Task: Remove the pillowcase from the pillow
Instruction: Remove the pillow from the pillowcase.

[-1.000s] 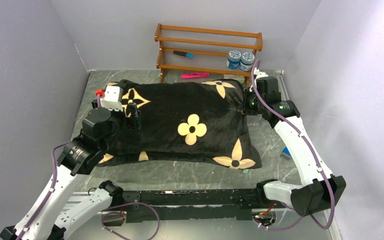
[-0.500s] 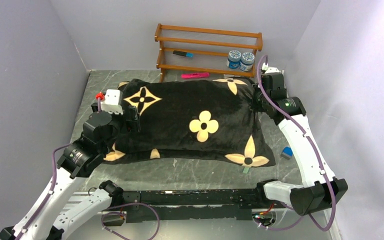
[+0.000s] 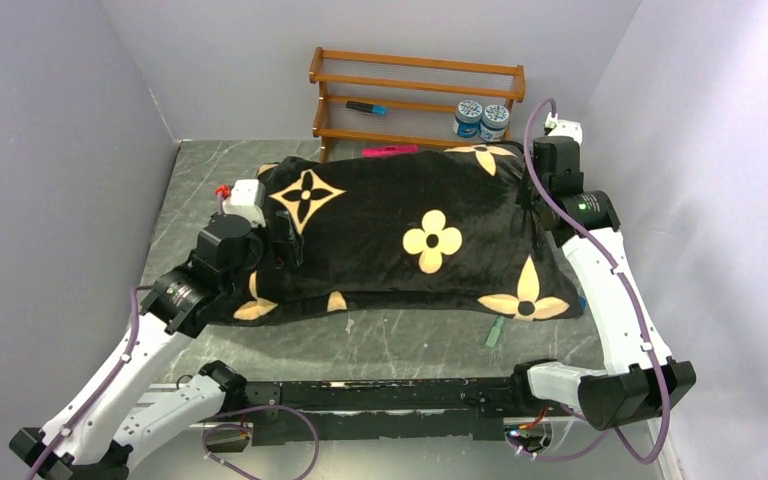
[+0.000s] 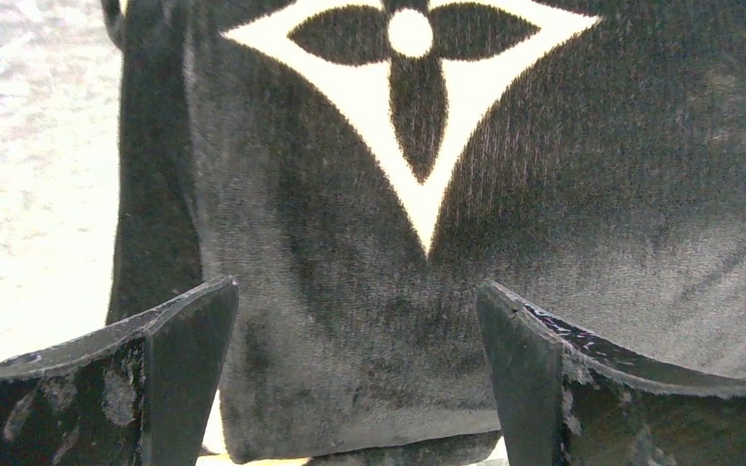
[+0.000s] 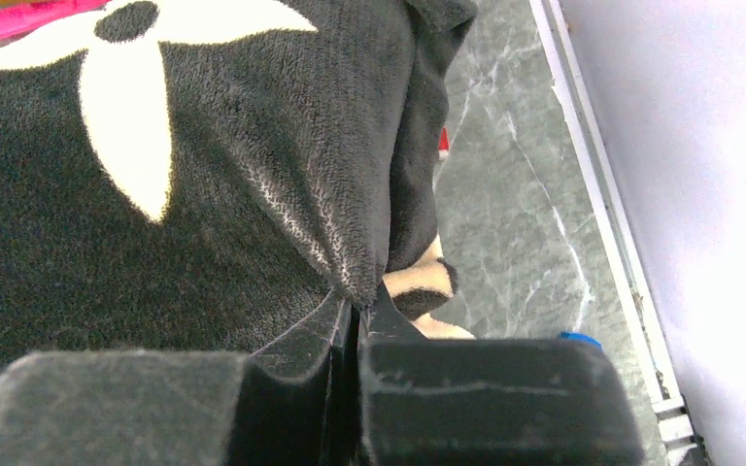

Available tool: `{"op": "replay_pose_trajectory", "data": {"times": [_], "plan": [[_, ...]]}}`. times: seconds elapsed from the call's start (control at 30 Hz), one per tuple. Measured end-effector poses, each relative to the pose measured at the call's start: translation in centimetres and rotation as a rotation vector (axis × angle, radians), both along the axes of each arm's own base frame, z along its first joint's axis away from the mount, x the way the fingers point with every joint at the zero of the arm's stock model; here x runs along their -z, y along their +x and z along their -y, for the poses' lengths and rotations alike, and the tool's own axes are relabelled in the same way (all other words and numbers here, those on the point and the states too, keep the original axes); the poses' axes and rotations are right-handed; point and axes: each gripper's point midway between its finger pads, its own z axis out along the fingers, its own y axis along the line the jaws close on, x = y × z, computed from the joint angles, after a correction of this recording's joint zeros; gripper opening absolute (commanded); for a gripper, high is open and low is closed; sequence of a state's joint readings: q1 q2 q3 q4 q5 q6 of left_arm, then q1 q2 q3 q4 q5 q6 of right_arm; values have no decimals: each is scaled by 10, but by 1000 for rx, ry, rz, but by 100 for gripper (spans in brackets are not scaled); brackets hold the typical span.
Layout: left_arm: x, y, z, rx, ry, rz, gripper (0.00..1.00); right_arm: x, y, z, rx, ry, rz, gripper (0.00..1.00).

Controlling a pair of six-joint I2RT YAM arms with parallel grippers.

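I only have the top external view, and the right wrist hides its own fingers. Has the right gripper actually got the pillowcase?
Observer: Yes. In the right wrist view, the right gripper is shut on a pinched fold of the pillowcase.
Operator: And the left one?
Observer: The left gripper is wide open, with black plush between its fingers, not clamped.
Operator: What sits under the right-hand fold?
Observer: A cream patch of fabric, with the marbled table beside it.
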State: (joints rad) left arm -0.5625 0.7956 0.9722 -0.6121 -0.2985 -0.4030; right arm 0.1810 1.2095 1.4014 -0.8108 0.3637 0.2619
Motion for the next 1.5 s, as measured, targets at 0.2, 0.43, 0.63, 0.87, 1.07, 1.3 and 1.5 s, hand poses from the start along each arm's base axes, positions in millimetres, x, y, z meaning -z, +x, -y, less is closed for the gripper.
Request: {"op": "replay_pose_trajectory", "data": {"times": [0.2, 0.43, 0.63, 0.87, 1.07, 1.3, 1.5], "plan": [[32, 5, 8, -32, -17, -105, 97, 1, 6, 0, -8, -8, 18, 0], [44, 5, -12, -143, 29, -128, 97, -1, 8, -1, -28, -20, 27, 0], [53, 5, -16, -175, 27, -137, 87, -3, 10, -1, -37, -26, 35, 0], [69, -1, 14, -27, -46, -180, 44, -5, 11, 1, -29, -34, 43, 0], [56, -9, 49, 173, -144, -171, 9, -13, 16, 20, 36, -81, 72, 0], [43, -14, 96, 386, -274, -183, 5, -34, 24, 48, 149, -146, 131, 0], [40, -13, 129, 489, -347, -196, 14, -33, 27, 63, 210, -182, 131, 0]]}}
